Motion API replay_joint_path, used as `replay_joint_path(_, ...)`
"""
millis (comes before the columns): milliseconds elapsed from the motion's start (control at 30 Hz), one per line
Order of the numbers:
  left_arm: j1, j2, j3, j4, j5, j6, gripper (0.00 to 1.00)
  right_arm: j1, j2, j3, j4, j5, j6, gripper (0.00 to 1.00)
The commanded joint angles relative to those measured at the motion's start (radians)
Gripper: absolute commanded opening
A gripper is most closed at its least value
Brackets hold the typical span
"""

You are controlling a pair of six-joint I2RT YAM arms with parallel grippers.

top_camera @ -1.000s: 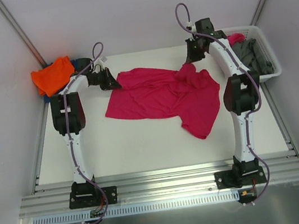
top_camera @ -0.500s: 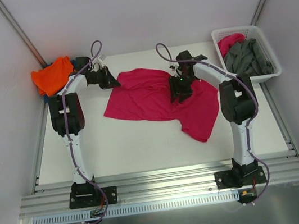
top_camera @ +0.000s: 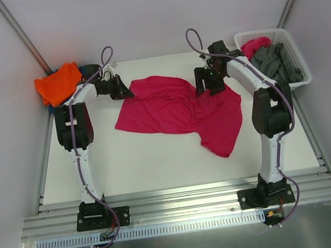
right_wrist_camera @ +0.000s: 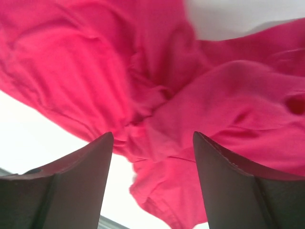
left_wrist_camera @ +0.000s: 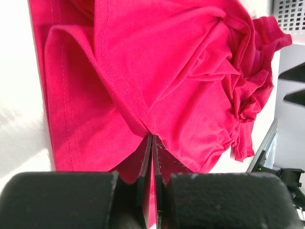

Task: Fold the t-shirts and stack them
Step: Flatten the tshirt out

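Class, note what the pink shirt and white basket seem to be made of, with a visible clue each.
The pink shirt looks like soft matte cloth, perhaps cotton: it creases, with stitched hems. The basket looks like rigid white plastic: moulded lattice walls.

I am wearing white shells along my left arm (top_camera: 84, 174) and my right arm (top_camera: 271, 151), with bulky black housings bulging at the joints. A thin lilac cable (top_camera: 106, 53) is trailing along each arm, and black base plates (top_camera: 102, 218) are anchoring me. My left gripper (left_wrist_camera: 151, 141) is showing flat, grainy matte-black left fingers (left_wrist_camera: 138, 186). My right gripper (right_wrist_camera: 152, 138) is showing dark, tapering, wedge-shaped right fingers (right_wrist_camera: 81, 164).
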Motion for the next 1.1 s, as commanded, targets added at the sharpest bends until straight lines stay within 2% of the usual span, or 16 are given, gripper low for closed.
replay_joint_path(0, 0.003, -0.072, -0.020, 0.014, 0.043, -0.005, 0.00, -0.030, -0.016, 0.040, -0.008, 0.035, -0.041, 0.70)
replay_joint_path(367, 0.003, -0.085, -0.037, 0.019, 0.040, -0.001, 0.00, -0.038, 0.048, 0.078, 0.001, 0.021, -0.047, 0.52)
replay_joint_path(600, 0.003, -0.090, -0.042, 0.019, 0.038, -0.001, 0.00, -0.036, 0.080, 0.106, -0.008, 0.018, -0.043, 0.48)
replay_joint_path(700, 0.003, -0.088, -0.042, 0.020, 0.037, 0.000, 0.00, -0.035, 0.077, 0.089, -0.011, 0.008, -0.041, 0.41)
replay_joint_path(1067, 0.003, -0.084, -0.042, 0.020, 0.029, 0.008, 0.00, -0.020, 0.038, 0.037, -0.019, -0.028, -0.029, 0.39)
